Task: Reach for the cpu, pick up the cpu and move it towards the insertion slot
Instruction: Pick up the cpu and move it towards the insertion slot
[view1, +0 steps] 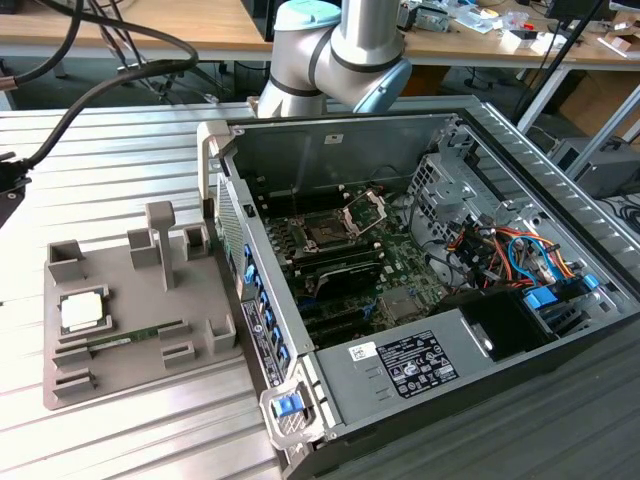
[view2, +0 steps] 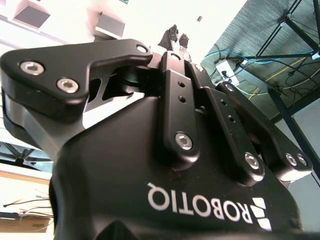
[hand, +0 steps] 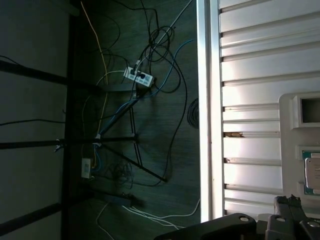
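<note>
"Well, where is the cpu (view1: 82, 312) lying for you?"

"Starting at the exterior view's left, it is lying flat in a square recess of the grey tray (view1: 140, 382), silvery top facing up and nothing touching it. The tray itself is resting on the ribbed metal table (view1: 120, 160). Just beside the chip, on the side toward the exterior camera, the green memory stick (view1: 135, 340) is lying in its own long recess."

"And moving rightward?"

"You are coming to the open computer case (view1: 330, 145) — the insertion slot (view1: 325, 235) is sitting on the motherboard near the middle, with its hinged bracket (view1: 366, 208) standing open. It is well apart from the cpu, and the case's side wall is standing between them. Your arm (view1: 340, 45) is showing at the top of the exterior view, behind the case's far wall. Farther to the exterior view's right, orange and blue cables (view1: 510, 250) are bunching inside the case."

"What is the gripper doing?"

"In the second wrist view your gripper (view2: 178, 36) is carrying nothing — its fingertips (view2: 173, 34) are pressing close together, with no object between them."
</note>
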